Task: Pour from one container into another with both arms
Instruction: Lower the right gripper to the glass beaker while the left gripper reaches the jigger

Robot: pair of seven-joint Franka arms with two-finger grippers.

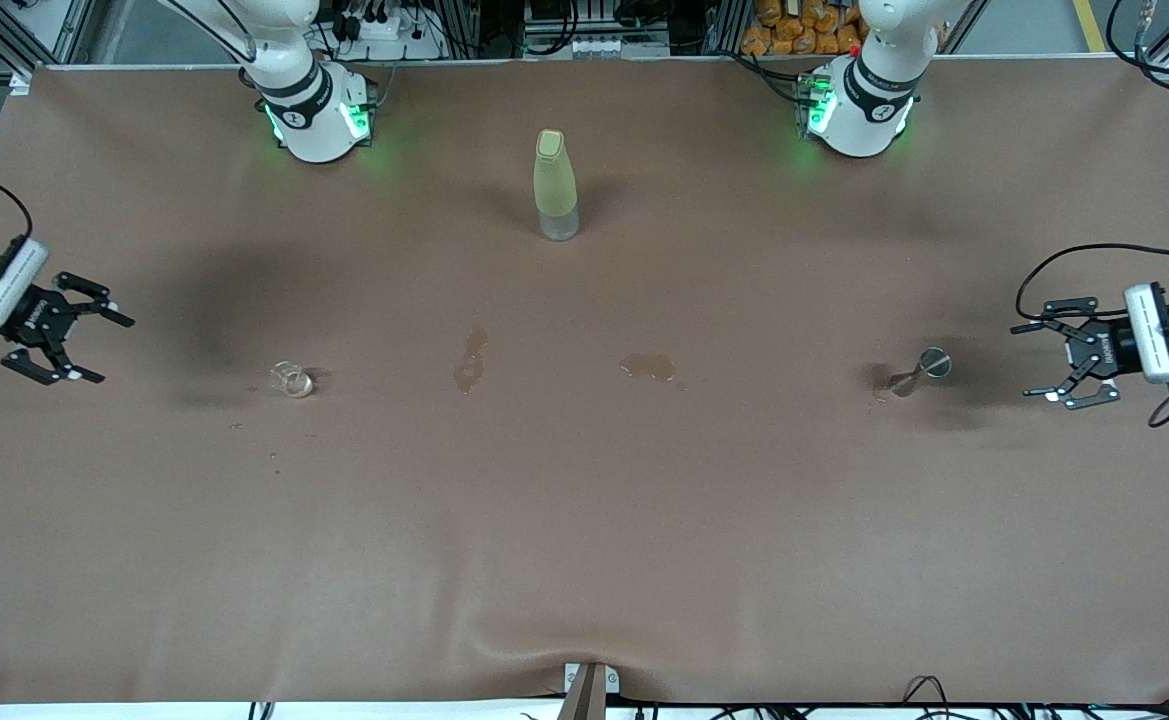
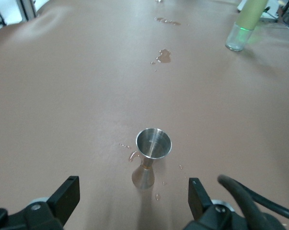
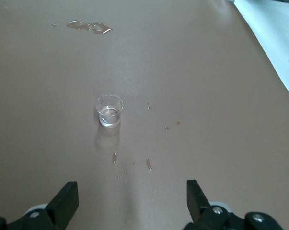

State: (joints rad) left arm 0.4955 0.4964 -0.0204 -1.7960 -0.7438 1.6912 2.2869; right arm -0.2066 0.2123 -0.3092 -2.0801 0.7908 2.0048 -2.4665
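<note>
Fingers spread wide (holding nothing) | left gripper (image 1: 1056, 363) | right gripper (image 1: 94, 345)

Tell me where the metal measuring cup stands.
The metal measuring cup stands upright toward the left arm's end of the table, just ahead of the open left pincer, with small drips around its base.
</note>
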